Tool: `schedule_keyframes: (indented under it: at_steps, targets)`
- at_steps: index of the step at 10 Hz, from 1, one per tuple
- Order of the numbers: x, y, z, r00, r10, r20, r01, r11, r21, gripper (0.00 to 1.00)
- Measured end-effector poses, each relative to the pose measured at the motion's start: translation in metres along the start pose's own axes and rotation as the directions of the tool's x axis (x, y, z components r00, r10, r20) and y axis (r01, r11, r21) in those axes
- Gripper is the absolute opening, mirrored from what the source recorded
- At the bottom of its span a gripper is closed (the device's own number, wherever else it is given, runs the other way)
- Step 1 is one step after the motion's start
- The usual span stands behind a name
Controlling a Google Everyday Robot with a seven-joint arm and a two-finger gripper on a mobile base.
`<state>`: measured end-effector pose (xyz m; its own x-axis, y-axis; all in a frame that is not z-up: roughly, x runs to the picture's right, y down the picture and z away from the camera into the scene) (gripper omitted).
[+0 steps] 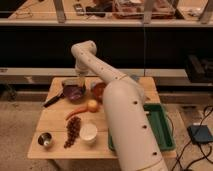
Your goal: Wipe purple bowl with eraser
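The purple bowl (75, 93) sits at the back left of the wooden table (52, 120). My gripper (79, 83) points down at the bowl's far right rim, at the end of the white arm that arches over the table. A flat grey shape, which looks like the eraser (68, 83), shows at the bowl's far rim by the gripper. I cannot tell whether the gripper holds it.
An orange-red bowl (98, 90) stands right of the purple bowl, partly behind my arm. A black-handled tool (52, 100), an orange (93, 105), a carrot (75, 114), a dark grape cluster (73, 131), a white cup (88, 133), a steel cup (45, 140) and a green tray (163, 125) are here too.
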<state>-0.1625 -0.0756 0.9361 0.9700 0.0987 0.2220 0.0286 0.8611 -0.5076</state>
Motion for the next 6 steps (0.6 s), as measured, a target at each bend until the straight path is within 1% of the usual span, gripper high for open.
schedule_keyframes:
  at_steps: [1, 4, 5, 6]
  targets:
    - [-0.013, -0.002, 0.006, 1.0, -0.022, 0.008, 0.022, 1.0, -0.011, 0.18]
    - [-0.029, -0.002, 0.018, 0.998, -0.066, 0.016, 0.066, 0.997, -0.039, 0.18]
    - [-0.035, 0.006, 0.02, 0.996, -0.082, 0.026, 0.083, 0.995, -0.048, 0.18]
    - [-0.033, 0.017, 0.017, 0.996, -0.085, 0.03, 0.087, 0.995, -0.051, 0.18]
